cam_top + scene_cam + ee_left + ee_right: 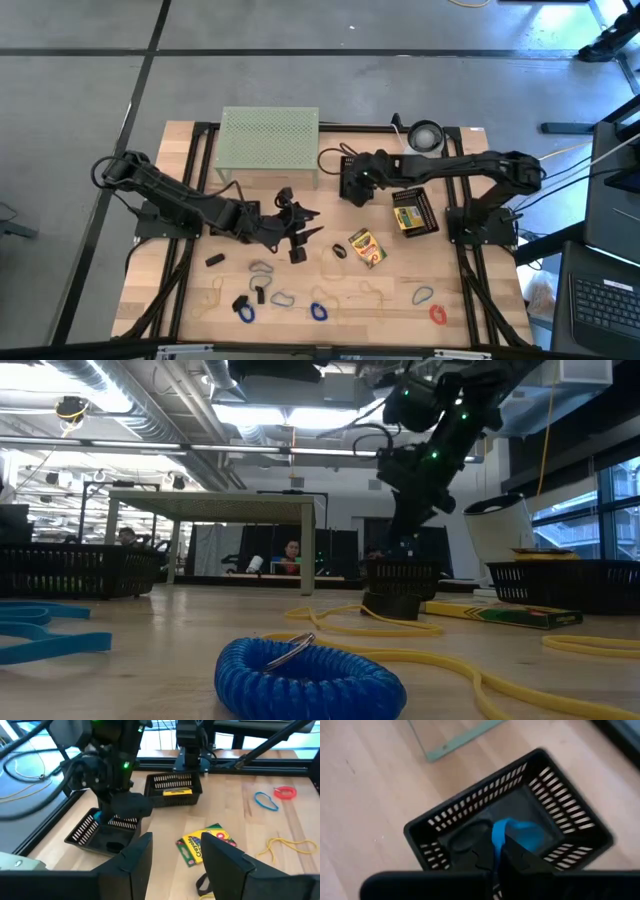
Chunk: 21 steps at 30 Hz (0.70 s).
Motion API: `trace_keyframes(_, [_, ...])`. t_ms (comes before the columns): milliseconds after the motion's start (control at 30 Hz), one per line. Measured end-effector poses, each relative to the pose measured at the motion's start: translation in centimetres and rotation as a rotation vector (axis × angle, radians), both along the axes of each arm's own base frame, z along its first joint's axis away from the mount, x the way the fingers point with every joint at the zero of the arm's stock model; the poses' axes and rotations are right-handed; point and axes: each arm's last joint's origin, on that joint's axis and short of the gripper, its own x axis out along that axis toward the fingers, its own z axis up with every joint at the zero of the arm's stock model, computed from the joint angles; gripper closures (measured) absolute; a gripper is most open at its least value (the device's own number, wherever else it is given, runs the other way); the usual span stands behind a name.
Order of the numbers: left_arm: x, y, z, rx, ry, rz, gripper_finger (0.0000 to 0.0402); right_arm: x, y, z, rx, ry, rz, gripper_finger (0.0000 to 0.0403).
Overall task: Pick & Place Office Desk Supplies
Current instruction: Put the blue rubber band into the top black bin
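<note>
Right pincer (497,852) clenched on blue loop clip (512,832), half-hidden, over black basket (555,795).

Blue loop clip (512,832) partly hidden behind the right gripper's (499,855) fingers — low centre; black basket (445,832) interior blurred.

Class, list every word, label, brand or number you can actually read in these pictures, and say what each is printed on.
"Crayola": on the yellow-green crayon box lying flat on the table, read in the left wrist view.
Second crayon box, in the black slatted basket: print too blurred to read.
Nothing else carries readable text.
</note>
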Motion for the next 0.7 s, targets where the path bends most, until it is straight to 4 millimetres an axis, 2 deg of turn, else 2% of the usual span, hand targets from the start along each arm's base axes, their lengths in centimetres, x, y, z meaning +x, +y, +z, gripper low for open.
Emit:
trace_keyframes(167, [-0.2, -0.5, 0.0, 0.0, 0.0, -0.017, 0.0246, 0.2, -0.1, -0.8, 0.02, 0.021, -0.007, 0.0393])
trace_keyframes(267, [-0.2, -0.7, 0.0, 0.0, 0.0, -0.023, 0.0246, 0.2, -0.1, -0.8, 0.026, 0.015, -0.018, 0.0375])
trace_keyframes(533, [-0.3, -0.8, 0.0, -0.017, -0.005, -0.02, 0.0247, 0.2, -0.2, -0.7, 0.027, 0.011, -0.021, 0.0271])
trace_keyframes(700, [-0.3, -0.8, 0.0, -0.02, -0.002, -0.018, 0.0247, -0.4, 0.1, 0.3, 0.04, 0.009, 0.009, 0.0212])
